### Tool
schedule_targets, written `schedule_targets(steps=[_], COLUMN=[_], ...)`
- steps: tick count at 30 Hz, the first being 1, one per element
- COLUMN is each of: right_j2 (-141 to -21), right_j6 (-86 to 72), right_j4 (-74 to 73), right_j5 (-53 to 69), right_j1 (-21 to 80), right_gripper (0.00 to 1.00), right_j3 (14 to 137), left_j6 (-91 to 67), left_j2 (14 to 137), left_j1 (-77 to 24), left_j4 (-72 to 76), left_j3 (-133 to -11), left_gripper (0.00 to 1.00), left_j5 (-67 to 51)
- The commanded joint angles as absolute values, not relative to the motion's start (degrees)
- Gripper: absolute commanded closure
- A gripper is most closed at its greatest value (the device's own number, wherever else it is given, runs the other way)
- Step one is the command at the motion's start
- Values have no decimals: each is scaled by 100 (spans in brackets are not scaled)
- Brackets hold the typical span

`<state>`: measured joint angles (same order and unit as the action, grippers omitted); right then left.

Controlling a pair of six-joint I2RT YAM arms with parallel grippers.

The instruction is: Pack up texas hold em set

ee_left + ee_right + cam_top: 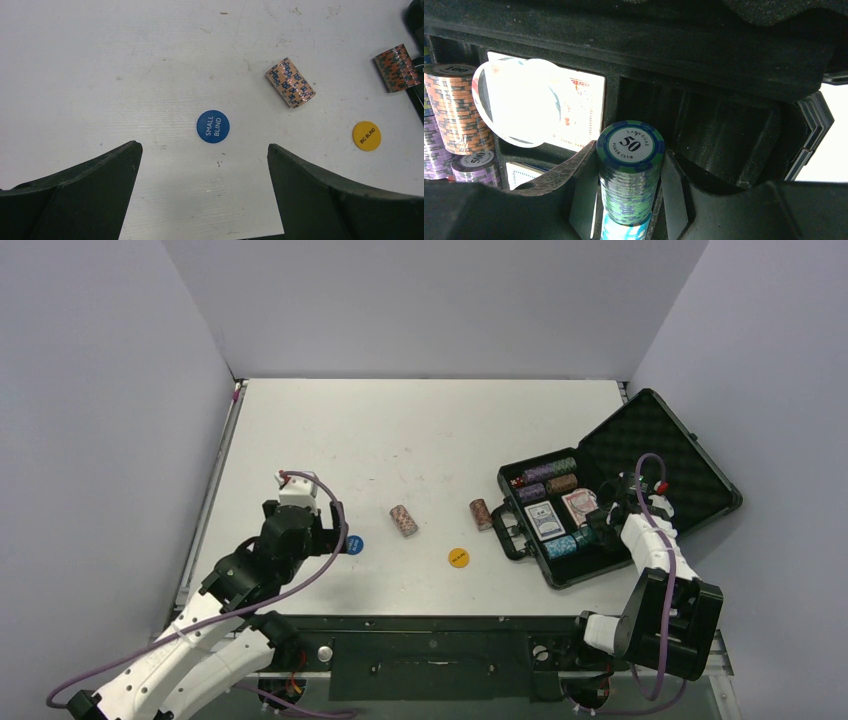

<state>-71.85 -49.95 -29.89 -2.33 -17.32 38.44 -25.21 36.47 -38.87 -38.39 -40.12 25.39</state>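
Black foam-lined case (655, 435) lies open at right of bench (420, 420), w/ 2 card decks (545, 521) inside. Right end effector (630, 167) grips a green-blue "50" chip stack (630, 143) inside the case. Left end effector (202, 146), spread wide, hovers over 1 blue SMALL BLIND disc (213, 126); 1 yellow disc (366, 135) and 2 loose chip stacks (290, 82) lie nearby.

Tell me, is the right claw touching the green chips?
Touching. The right wrist view shows the right gripper pressed against both sides of the green chip stack.
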Motion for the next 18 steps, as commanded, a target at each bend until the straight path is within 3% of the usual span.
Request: schedule_targets(steps=[1, 18], right_j2=[-7147, -6940], right_j6=[-4922, -4800], right_j4=[-3037, -3295], right_j5=[-348, -402], right_j1=[-1793, -1793], right_gripper=[91, 46], right_j3=[3757, 3946], left_j6=[-2461, -2448], left_j2=[3569, 3547], left_j1=[-3867, -3865], left_j4=[-3639, -3659], left_j3=[-4166, -4175], left_gripper=[4, 4], left_j5=[2645, 2640])
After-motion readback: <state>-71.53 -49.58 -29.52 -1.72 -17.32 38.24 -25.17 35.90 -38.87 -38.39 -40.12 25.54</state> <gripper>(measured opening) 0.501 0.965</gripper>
